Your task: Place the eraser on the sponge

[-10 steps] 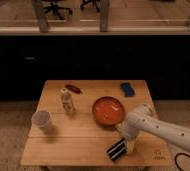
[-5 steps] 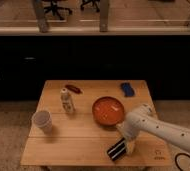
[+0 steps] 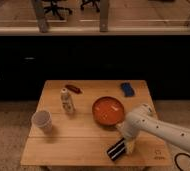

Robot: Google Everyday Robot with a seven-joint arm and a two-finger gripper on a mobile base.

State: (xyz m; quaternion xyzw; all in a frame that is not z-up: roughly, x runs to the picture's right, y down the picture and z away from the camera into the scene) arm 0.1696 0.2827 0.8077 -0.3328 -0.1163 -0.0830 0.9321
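- Nothing has visibly shifted since the earlier frames: the arm (image 3: pixel 160 129), the gripper (image 3: pixel 126 145) and the eraser (image 3: pixel 116 149) sit where they did half a second ago.
- At the far left of the wooden tabletop (image 3: pixel 73 147) a white cup (image 3: pixel 42 121) stands upright, well apart from everything else.
- Right of it and further back, a small white bottle (image 3: pixel 67 100) stands upright.
- Just behind the bottle lies a dark red oblong item (image 3: pixel 74 88), near the back edge.
- An orange bowl (image 3: pixel 109 111) sits right of centre.
- The eraser is near the front edge, in front of the bowl, lying askew with its white stripes showing.
- The blue sponge (image 3: pixel 127 89) rests at the back right, behind the bowl and well apart from the eraser.
- The gripper is down at the eraser's right end, touching or just beside it; I cannot tell whether it is apart, together or clamped on the block.
- The white arm runs from the gripper off to the lower right.
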